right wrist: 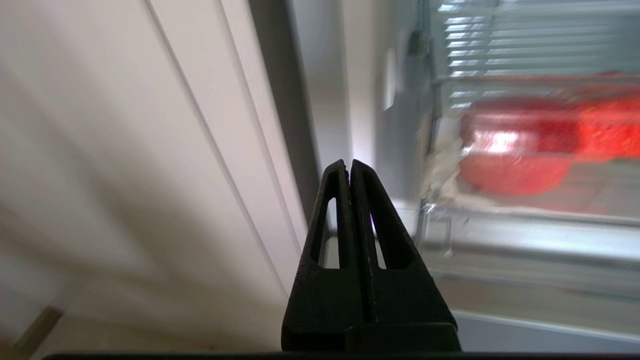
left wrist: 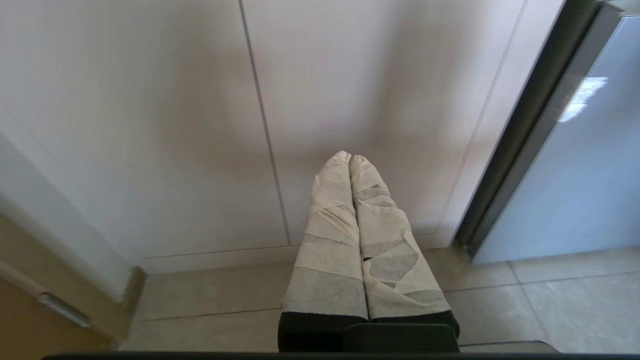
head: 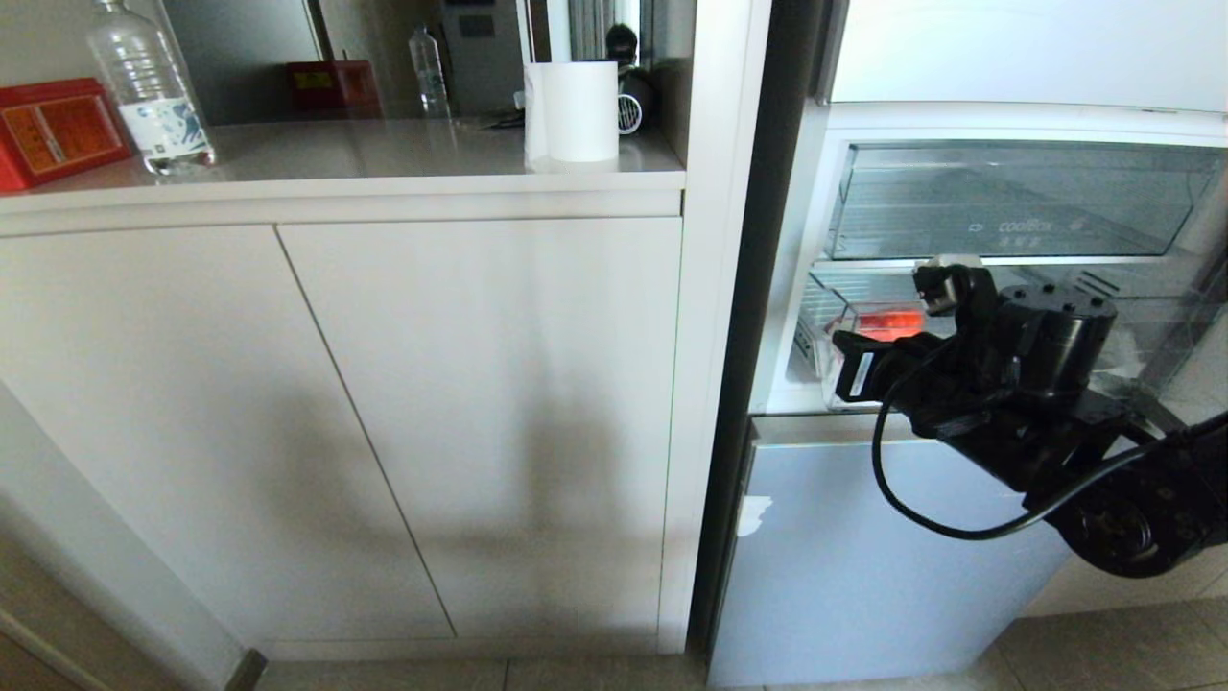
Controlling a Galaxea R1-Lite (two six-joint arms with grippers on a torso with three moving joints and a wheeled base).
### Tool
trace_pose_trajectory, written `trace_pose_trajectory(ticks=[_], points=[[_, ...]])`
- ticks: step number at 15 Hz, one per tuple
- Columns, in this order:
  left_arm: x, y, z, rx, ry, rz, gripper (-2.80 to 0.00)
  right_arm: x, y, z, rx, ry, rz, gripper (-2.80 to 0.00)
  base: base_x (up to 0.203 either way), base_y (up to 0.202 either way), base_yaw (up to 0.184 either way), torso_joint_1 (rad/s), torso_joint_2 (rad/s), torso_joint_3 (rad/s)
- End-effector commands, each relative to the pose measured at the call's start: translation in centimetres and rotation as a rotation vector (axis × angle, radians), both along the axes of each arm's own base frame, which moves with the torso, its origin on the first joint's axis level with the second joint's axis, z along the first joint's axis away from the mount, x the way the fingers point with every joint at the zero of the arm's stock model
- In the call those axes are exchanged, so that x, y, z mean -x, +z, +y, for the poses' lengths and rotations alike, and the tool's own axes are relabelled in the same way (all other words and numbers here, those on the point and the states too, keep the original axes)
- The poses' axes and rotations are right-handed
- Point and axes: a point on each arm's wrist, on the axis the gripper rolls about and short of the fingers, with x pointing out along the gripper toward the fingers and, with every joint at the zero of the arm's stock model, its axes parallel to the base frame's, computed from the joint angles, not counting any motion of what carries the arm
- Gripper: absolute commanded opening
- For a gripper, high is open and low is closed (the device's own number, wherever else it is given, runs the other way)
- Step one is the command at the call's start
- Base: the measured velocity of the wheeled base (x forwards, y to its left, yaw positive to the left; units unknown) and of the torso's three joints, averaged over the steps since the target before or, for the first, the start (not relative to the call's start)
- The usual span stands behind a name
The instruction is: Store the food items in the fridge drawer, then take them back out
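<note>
Right, the right gripper (right wrist: 348, 167) hangs empty, fingers pressed together, just outside the fridge, beside the drawer (head: 825, 369). Red food (head: 887, 321) lies inside it, behind the clear front. Best to open wide before reaching in and clear that lip. The left gripper (left wrist: 350, 162) is parked, pinched closed, by the cupboard (left wrist: 150, 125).

my left hand (left wrist: 350, 160) – fingers wrapped in matt, creased cloth tape | my right hand (right wrist: 348, 167) – smooth black plastic | fridge drawer (head: 835, 379) – clear ribbed plastic | food items (right wrist: 510, 160) – glossy red | bench (head: 384, 154) – glossy | bottle (head: 149, 86) – clear plastic
</note>
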Motion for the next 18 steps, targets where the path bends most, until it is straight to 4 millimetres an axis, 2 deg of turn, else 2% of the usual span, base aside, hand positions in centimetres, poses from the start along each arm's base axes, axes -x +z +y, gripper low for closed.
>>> trace_pose_trajectory(ticks=[1,2,4,5,7,10,12,14,18], points=[[0.0,0.0,0.0,0.0,0.002,0.0,-2.8,1.7,1.0,-0.3,-0.017,-0.014,-0.02,-2.8,0.0,0.0,0.0,0.0,0.0,0.0],[0.0,0.0,0.0,0.0,0.001,0.0,-2.8,1.9,0.8,-0.3,-0.013,-0.022,-0.009,0.0,0.0,0.0,0.0,0.0,0.0,0.0],[0.0,0.0,0.0,0.0,0.001,0.0,-2.8,2.7,0.6,-0.5,-0.004,-0.022,0.002,0.0,0.0,0.0,0.0,0.0,0.0,0.0],[0.0,0.0,0.0,0.0,0.002,0.0,-2.8,3.3,1.2,-0.7,-0.011,-0.022,-0.018,0.0,0.0,0.0,0.0,0.0,0.0,0.0],[0.0,0.0,0.0,0.0,0.002,0.0,-2.8,4.5,3.4,-1.6,-0.029,-0.039,-0.077,0.0,0.0,0.0,0.0,0.0,0.0,0.0],[0.0,0.0,0.0,0.0,0.002,0.0,-2.8,4.1,6.8,-4.4,-0.007,-0.126,-0.029,0.0,0.0,0.0,0.0,0.0,0.0,0.0],[0.0,0.0,0.0,0.0,0.003,0.0,-2.8,2.9,8.8,-6.2,0.014,-0.148,0.062,0.0,0.0,0.0,0.0,0.0,0.0,0.0],[0.0,0.0,0.0,0.0,0.001,0.0,-2.8,0.9,9.9,-7.8,0.025,-0.169,0.144,0.0,0.0,0.0,0.0,0.0,0.0,0.0],[0.0,0.0,0.0,0.0,0.002,0.001,-2.8,-5.3,8.8,-10.9,0.092,-0.223,0.257,0.0,0.0,0.0,0.0,0.0,0.0,0.0]])
